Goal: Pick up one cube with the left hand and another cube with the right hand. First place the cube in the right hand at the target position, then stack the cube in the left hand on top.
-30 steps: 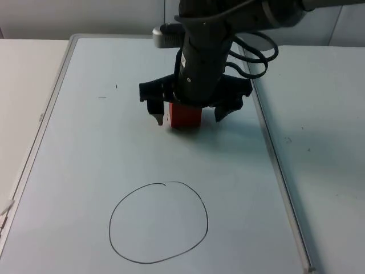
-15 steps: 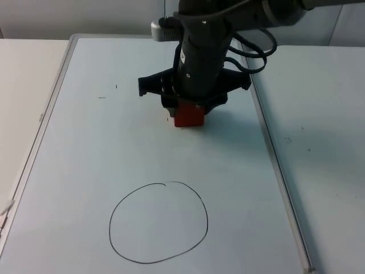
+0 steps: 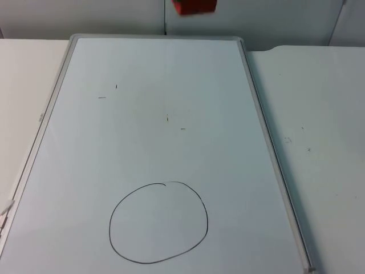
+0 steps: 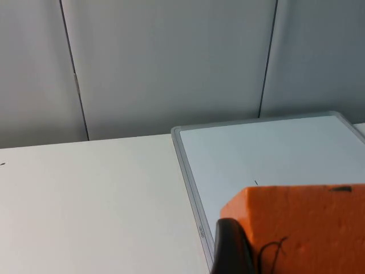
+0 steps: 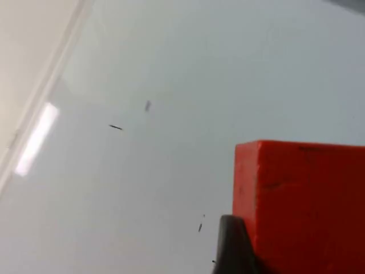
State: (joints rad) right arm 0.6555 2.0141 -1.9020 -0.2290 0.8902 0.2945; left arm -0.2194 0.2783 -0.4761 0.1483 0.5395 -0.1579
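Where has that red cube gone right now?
The red cube is lifted off the whiteboard, held in the right gripper. In the top view it hangs above the board's far edge, far from the drawn circle.

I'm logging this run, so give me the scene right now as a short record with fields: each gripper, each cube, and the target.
left gripper: shut on the orange cube, a black finger against its side
right gripper: shut on the red cube, lifted above the whiteboard
red cube, top view: at the far edge
target: drawn circle, nothing inside
stack: not yet begun
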